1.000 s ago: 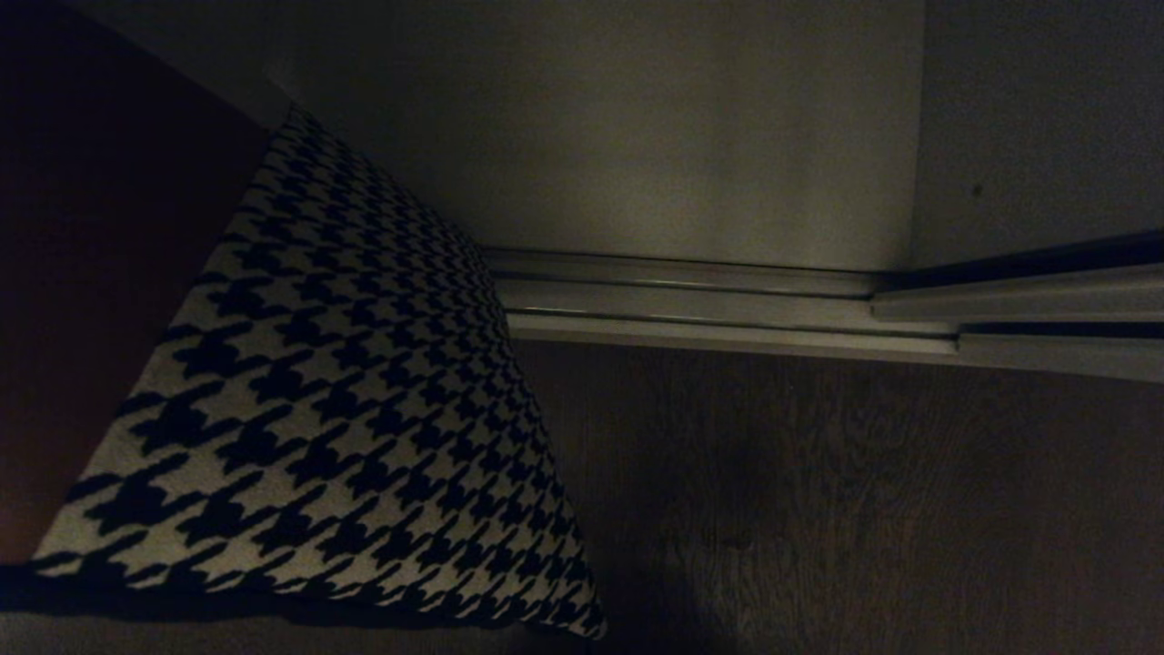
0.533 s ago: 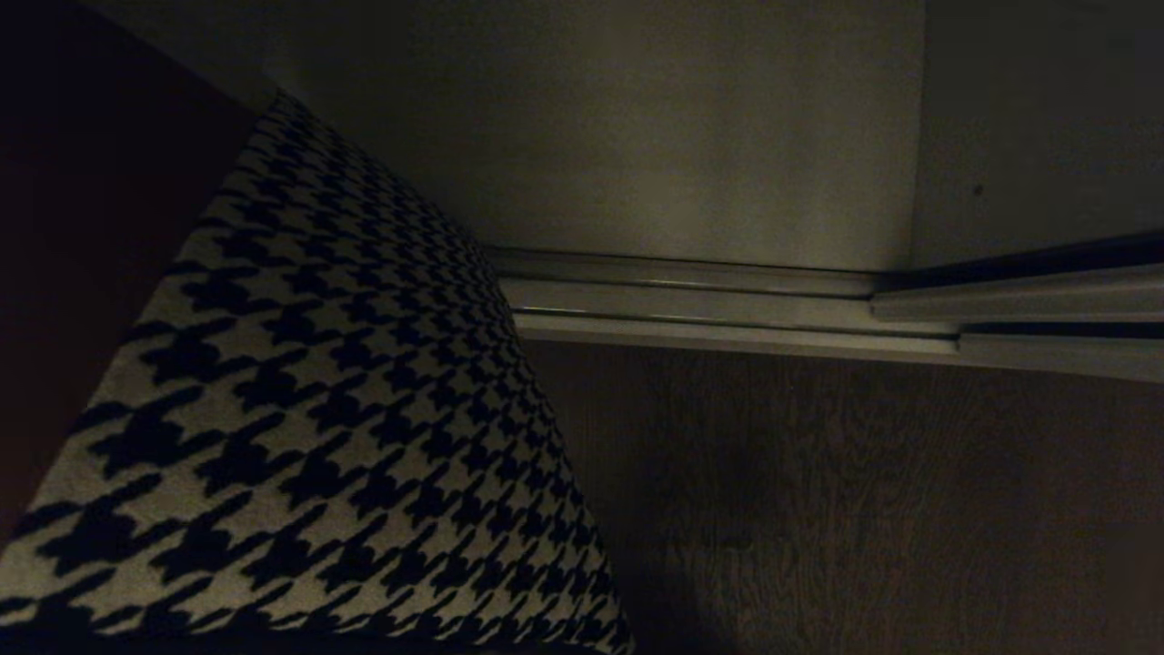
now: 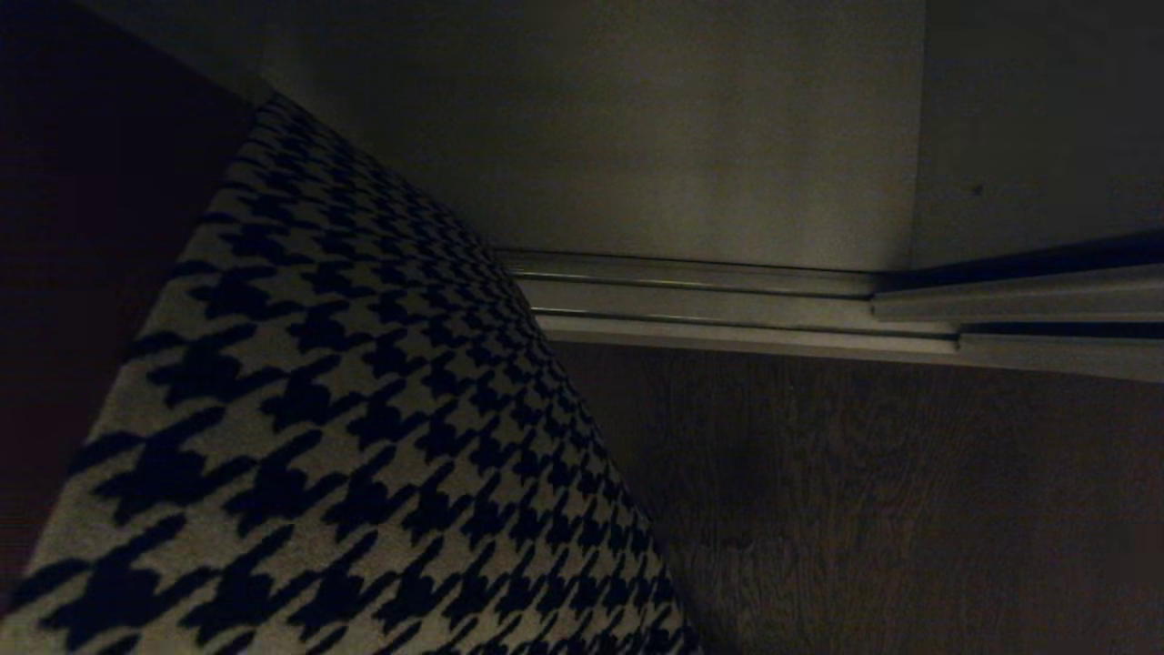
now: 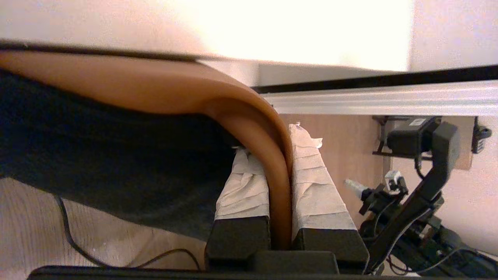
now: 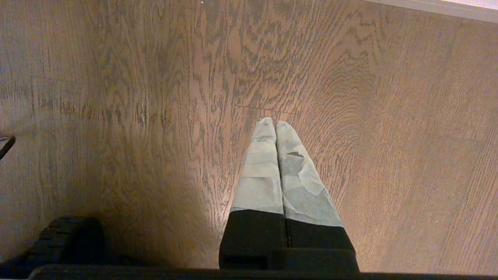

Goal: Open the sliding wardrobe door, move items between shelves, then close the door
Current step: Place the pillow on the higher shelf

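Filling the near left of the head view, the cushion [image 3: 346, 428] hangs off the ground with its houndstooth face turned up and its rust-brown panel dark along the left edge. In the left wrist view the left gripper [image 4: 278, 155] pinches the cushion's rust-brown edge [image 4: 249, 112], the taped fingers [image 4: 315, 182] narrow with only the folded fabric between them; the cushion bulges away from the grip. To the right of the cushion the wooden floor [image 3: 864, 509] lies open up to the sliding track [image 3: 727, 309], whose rails run across to the right edge. Beyond the track the wardrobe's pale bottom board [image 3: 655, 155] stretches back, with room beside the cushion's far corner. The right gripper [image 5: 275, 124] points down over the floor [image 5: 136, 97], its taped fingers pressed together, holding nothing.
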Motion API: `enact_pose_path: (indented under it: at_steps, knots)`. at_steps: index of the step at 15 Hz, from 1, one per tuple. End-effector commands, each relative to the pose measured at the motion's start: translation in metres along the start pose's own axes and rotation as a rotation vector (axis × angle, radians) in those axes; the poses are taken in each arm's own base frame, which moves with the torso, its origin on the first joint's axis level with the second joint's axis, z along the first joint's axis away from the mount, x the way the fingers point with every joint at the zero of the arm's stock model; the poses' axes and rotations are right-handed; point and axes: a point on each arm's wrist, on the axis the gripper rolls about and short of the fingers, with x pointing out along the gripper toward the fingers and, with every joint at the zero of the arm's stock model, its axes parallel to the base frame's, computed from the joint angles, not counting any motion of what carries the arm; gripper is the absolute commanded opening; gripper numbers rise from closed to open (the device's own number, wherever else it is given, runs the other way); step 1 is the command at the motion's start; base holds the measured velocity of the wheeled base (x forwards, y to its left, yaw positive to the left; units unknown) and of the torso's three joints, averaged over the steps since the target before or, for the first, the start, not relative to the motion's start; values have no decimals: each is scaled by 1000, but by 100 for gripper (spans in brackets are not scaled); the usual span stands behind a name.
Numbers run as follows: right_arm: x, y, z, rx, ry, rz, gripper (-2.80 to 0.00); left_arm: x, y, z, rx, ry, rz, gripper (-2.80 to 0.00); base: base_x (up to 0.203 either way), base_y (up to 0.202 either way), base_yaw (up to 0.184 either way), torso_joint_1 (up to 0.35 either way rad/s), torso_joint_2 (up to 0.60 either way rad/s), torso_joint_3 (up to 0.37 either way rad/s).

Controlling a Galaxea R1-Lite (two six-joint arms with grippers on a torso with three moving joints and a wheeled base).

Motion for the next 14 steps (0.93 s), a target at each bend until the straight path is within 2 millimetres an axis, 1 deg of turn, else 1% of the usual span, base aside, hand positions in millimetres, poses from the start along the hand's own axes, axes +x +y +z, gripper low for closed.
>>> enact_pose_path:
  at_steps: [1,6,14]
  knots:
    - [0,0,-1,0,5,-1,-280,1,1,-1,-5,6,2,-280,0,0,0,0,0,0]
    - [0,0,-1,0,5,1,-280,0,0,-1,4,3,1,-280,0,0,0,0,1,13]
    - [0,0,-1,0,5,2,-280,1,0,0,-3,1,-8,-280,0,0,0,2,2,183]
